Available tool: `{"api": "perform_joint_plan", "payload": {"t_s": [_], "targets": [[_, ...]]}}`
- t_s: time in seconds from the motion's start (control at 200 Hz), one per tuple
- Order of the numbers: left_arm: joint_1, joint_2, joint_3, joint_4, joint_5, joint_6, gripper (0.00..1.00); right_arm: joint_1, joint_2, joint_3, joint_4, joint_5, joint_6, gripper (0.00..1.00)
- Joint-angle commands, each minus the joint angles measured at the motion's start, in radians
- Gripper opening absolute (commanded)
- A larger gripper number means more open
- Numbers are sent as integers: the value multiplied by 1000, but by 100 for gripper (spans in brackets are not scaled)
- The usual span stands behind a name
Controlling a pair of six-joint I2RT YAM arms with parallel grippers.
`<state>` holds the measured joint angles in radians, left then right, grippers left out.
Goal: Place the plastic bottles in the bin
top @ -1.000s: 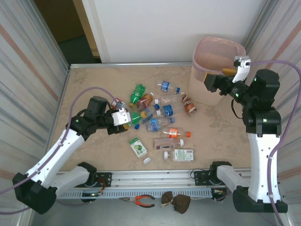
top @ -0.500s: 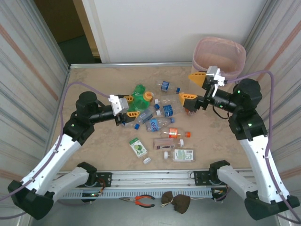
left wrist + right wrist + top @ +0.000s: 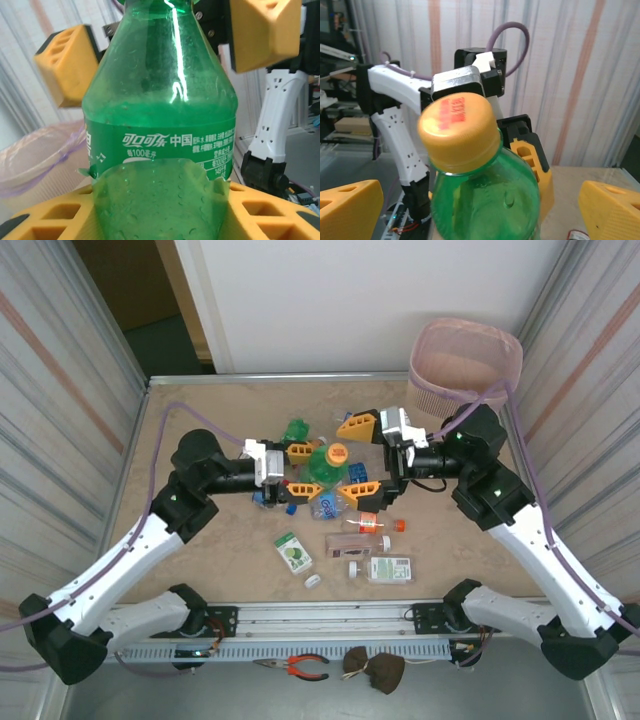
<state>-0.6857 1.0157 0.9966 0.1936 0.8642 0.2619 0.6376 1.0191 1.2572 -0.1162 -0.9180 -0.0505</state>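
Clamping the green bottle (image 3: 322, 462) round its lower body with my left gripper (image 3: 303, 470), I am holding it in the air above the middle of the table (image 3: 200, 410), over the loose bottles (image 3: 345, 502) lying there. Its long axis is running roughly straight up and down, with the orange cap (image 3: 337, 452) on top. My right gripper (image 3: 360, 460) is facing it with jaws spread wide. One finger is standing off each side of the neck and shoulder, neither touching as far as I can tell. So the bottle is straight ahead of the right jaws, between their fingertips. I am judging that closing there is what comes next, with the left letting go only afterwards. The bin (image 3: 432, 398) is standing at the far right corner, well apart from the bottle and nearer my right arm. I am seeing free room upward and toward that corner, though the side wall (image 3: 590, 390) just past the bin is leaving little margin for a swing.
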Motion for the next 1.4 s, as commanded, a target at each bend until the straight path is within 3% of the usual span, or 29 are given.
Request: {"api": "perform_joint_plan", "payload": {"t_s": [0.0,0.436,0.571,0.952,1.117,1.393], "targets": [[-26,7,44,74,6,-13,50,30,21,28,-12,-15,-51,99],[-38,30,37,157,-28,-64,51,59,33,6,3,45,-66,73],[-39,30,37,165,-34,-70,51,60,29,6,1,44,-67,69],[-38,1,24,134,-131,-57,69,43,9,16,17,96,-67,58],[-38,-38,16,79,-187,-22,80,-21,11,34,17,107,-31,56],[-37,-101,17,-96,-332,55,84,-249,69,139,-13,182,126,53]]}}
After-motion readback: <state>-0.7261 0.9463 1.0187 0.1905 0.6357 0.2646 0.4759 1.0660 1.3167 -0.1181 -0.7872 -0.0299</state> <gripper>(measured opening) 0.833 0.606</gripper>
